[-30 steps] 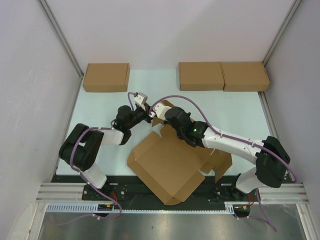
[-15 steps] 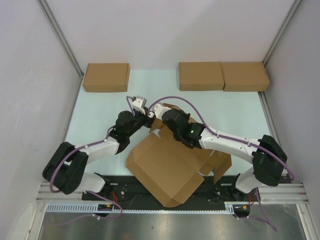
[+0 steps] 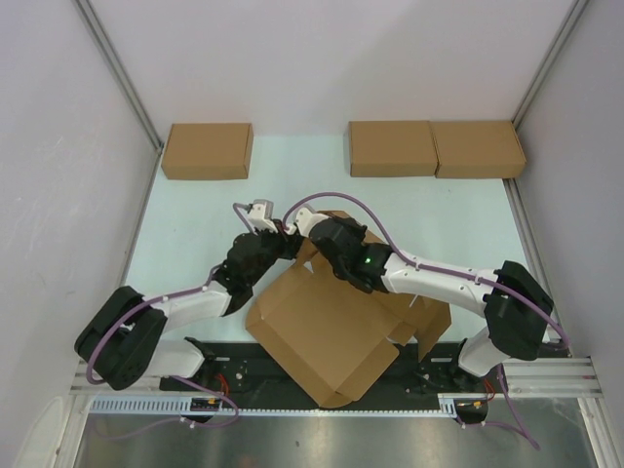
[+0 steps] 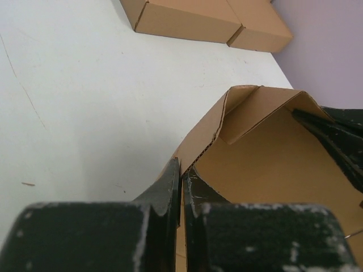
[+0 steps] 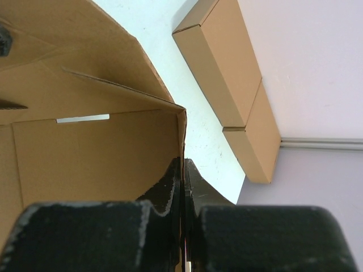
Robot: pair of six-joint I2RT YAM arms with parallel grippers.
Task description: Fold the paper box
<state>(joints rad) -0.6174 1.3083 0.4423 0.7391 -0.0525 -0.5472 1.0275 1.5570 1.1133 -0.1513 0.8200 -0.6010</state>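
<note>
top: paper box [image 3: 327,331] lies half-folded on table [image 3: 195,214] near the arm bases, far wall raised; left gripper [image 3: 289,240] and right gripper [image 3: 310,234] meet there | left wrist: left gripper [image 4: 181,173] pinched narrow on the paper box [image 4: 272,153] wall edge | right wrist: right gripper [image 5: 182,170] pinched narrow on the paper box [image 5: 96,141] wall corner
</note>
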